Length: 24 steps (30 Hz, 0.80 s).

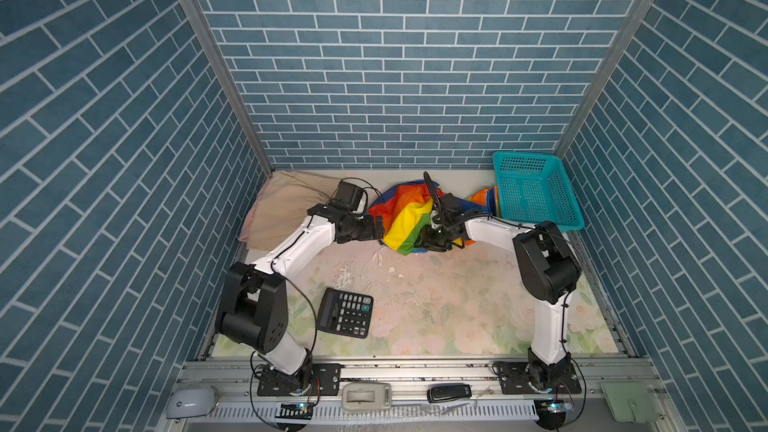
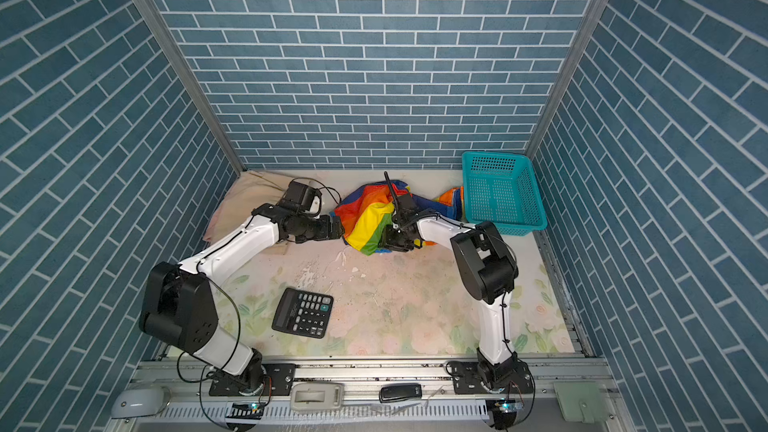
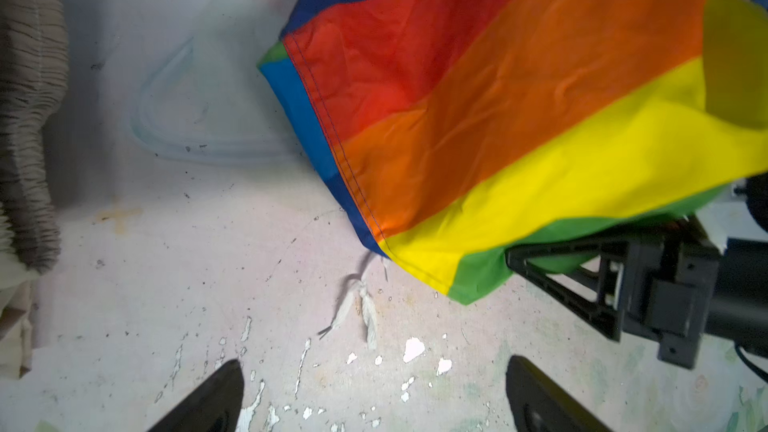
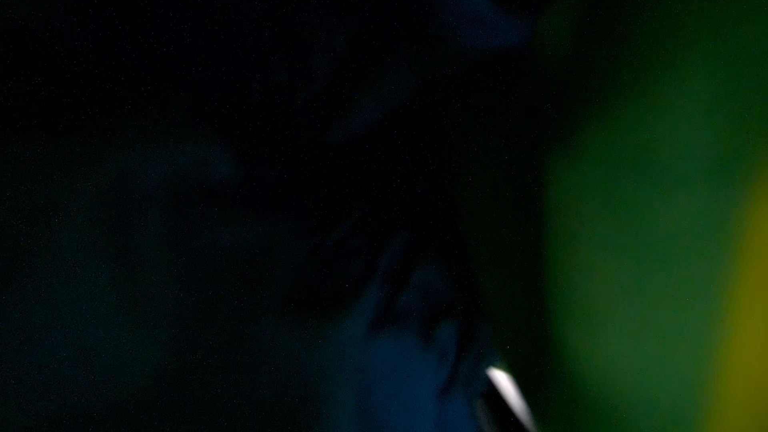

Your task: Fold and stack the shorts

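Note:
The rainbow-striped shorts (image 1: 401,218) lie crumpled at the back middle of the table, and part of them reaches toward the basket. Beige shorts (image 1: 282,209) lie folded at the back left, with a salmon-pink edge (image 1: 250,218) showing beneath them. My left gripper (image 3: 374,361) is open over bare table, just short of the rainbow shorts' hemmed edge (image 3: 498,118). My right gripper (image 1: 430,241) is pushed in under the green and yellow cloth from the other side. In the left wrist view one of its fingers (image 3: 557,280) shows below the cloth. Cloth covers the right wrist view, which is dark.
A teal mesh basket (image 1: 536,193) stands at the back right, next to the shorts. A black calculator (image 1: 345,312) lies at the front left of the table. A mouse (image 1: 191,403) and other small devices rest on the front rail. Blue brick walls close in three sides.

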Motion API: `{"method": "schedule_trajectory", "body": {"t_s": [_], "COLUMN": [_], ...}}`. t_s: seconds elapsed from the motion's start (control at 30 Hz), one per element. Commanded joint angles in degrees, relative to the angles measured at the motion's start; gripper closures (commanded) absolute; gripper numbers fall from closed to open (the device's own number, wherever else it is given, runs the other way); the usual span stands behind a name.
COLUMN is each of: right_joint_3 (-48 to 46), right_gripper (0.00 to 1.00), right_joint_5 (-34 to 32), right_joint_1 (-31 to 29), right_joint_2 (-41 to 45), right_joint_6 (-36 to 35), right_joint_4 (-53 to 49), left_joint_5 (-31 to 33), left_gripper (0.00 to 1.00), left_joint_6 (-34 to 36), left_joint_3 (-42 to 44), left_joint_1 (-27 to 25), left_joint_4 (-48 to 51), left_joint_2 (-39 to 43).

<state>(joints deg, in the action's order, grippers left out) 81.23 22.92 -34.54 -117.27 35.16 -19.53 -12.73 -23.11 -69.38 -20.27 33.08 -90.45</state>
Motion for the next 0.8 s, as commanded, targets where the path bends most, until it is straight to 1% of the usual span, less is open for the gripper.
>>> {"method": "schedule_trajectory", "body": {"t_s": [0.0, 0.03, 0.13, 0.2, 0.23, 0.3, 0.37, 0.4, 0.43, 0.5, 0.53, 0.57, 0.7, 0.77], "right_joint_3": [10.5, 14.6, 28.2, 38.0, 42.7, 48.8, 51.1, 54.4, 59.9, 69.3, 70.7, 70.0, 63.0, 62.7], "right_gripper": [0.77, 0.80, 0.81, 0.83, 0.84, 0.86, 0.87, 0.90, 0.92, 0.93, 0.92, 0.92, 0.92, 0.92], "right_joint_5": [-0.3, -0.1, -0.3, -2.6, -2.2, -0.6, 1.8, 3.9, 5.7, 6.7, 7.2, 7.7, 8.4, 10.0], "right_joint_1": [-3.5, -4.1, -4.6, -3.1, -1.5, 1.9, 5.9, 7.4, 8.1, 8.0, 7.7, 7.5, 5.5, 3.5], "right_joint_2": [-0.3, -0.2, -0.1, -2.4, -4.4, -8.9, -13.7, -16.7, -20.2, -25.0, -25.5, -25.0, -20.7, -21.1], "right_joint_6": [0.5, 0.0, -2.4, -4.7, -5.0, -4.0, -1.5, -0.9, -1.4, -3.2, -3.4, -3.3, -3.2, -2.6], "right_joint_4": [-2.9, -5.2, -13.0, -19.1, -21.1, -23.6, -22.6, -23.8, -27.3, -33.5, -34.3, -33.6, -29.1, -28.4], "left_joint_5": [-0.6, -1.1, -3.8, -4.3, -4.1, -4.5, -5.9, -6.9, -8.1, -9.8, -10.0, -9.9, -10.4, -10.0], "left_gripper": [0.01, 0.00, 0.00, 0.00, 0.00, 0.00, 0.00, 0.01, 0.00, 0.00, 0.00, 0.00, 0.00, 0.00], "left_joint_6": [-0.3, -0.4, -1.3, -1.3, -1.1, -1.0, -2.0, -3.0, -4.4, -6.3, -6.8, -7.1, -7.4, -7.3], "left_joint_3": [1.5, 2.1, 4.5, 5.6, 5.7, 5.6, 6.1, 6.7, 7.3, 7.9, 7.8, 7.6, 6.4, 6.2], "left_joint_1": [2.0, 3.1, 7.8, 10.2, 10.8, 11.0, 11.0, 11.0, 11.0, 10.6, 10.3, 10.0, 9.7, 9.8], "left_joint_4": [0.9, 1.1, 0.7, 0.7, 0.8, 1.1, 0.3, -0.9, -2.3, -4.6, -5.2, -5.6, -6.1, -6.1], "left_joint_2": [3.9, 5.0, 8.7, 10.6, 11.2, 11.1, 10.4, 10.0, 9.5, 8.5, 8.3, 8.0, 7.1, 7.3]}}
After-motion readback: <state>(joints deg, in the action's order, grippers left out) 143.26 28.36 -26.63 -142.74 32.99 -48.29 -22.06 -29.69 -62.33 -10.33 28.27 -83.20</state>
